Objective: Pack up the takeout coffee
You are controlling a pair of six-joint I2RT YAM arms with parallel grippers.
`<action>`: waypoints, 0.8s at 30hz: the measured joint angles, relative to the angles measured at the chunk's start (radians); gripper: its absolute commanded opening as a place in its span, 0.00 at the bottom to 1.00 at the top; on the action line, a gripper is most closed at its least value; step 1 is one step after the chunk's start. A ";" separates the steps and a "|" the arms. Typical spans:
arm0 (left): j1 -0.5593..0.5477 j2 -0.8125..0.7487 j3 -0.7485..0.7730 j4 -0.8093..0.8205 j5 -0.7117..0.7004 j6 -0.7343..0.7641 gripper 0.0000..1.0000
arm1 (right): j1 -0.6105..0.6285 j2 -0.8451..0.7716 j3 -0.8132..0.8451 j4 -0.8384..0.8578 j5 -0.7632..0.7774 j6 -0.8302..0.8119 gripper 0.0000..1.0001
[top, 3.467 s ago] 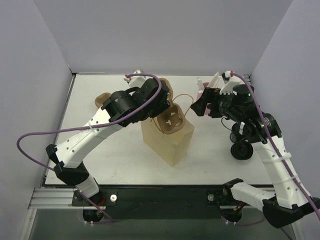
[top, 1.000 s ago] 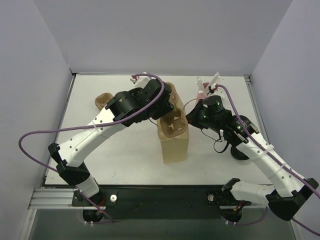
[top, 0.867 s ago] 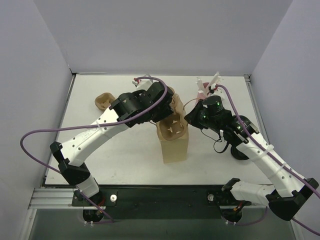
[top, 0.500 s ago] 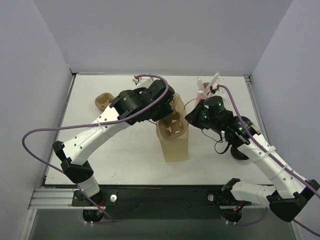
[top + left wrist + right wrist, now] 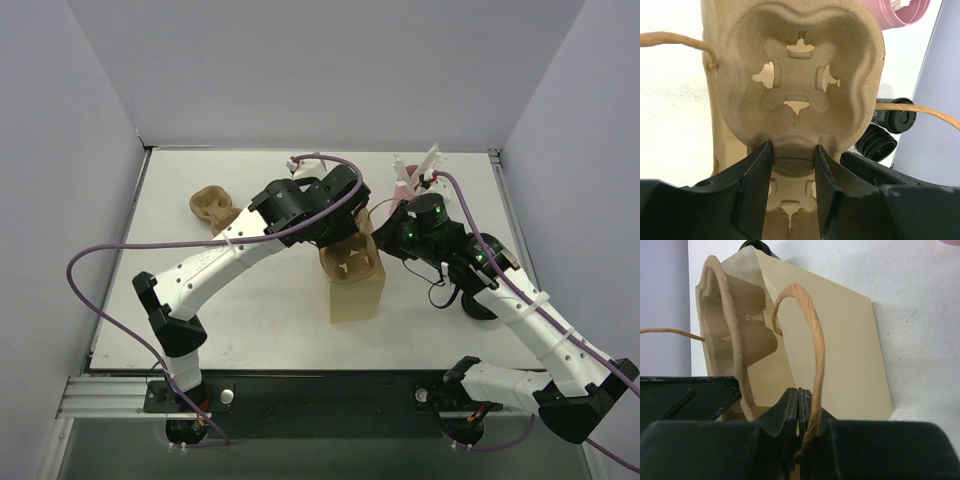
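A tan paper bag [image 5: 356, 293] stands upright mid-table with its mouth open. A pulp cup carrier [image 5: 349, 262] sits in the bag's mouth. My left gripper [image 5: 338, 228] is shut on the cup carrier [image 5: 800, 85] at its narrow waist, one finger [image 5: 756, 180] on each side. My right gripper [image 5: 386, 236] is shut on the bag's right rim [image 5: 840, 350], next to a twine handle [image 5: 816, 345]. The carrier's edge [image 5: 735, 340] shows inside the bag in the right wrist view. A pink cup [image 5: 404, 182] lies behind the right gripper.
A second pulp carrier [image 5: 210, 205] lies at the back left of the table. Black cups [image 5: 480, 300] rest under the right arm, also seen in the left wrist view. Grey walls close in the table on three sides.
The bag has turned slightly where it stands. My left arm has swung right with the carrier, lowering it into the bag's mouth. The right gripper has closed on the rim.
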 measured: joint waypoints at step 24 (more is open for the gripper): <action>0.009 0.055 0.071 -0.024 -0.048 0.005 0.19 | 0.000 -0.033 -0.020 0.000 0.000 -0.011 0.00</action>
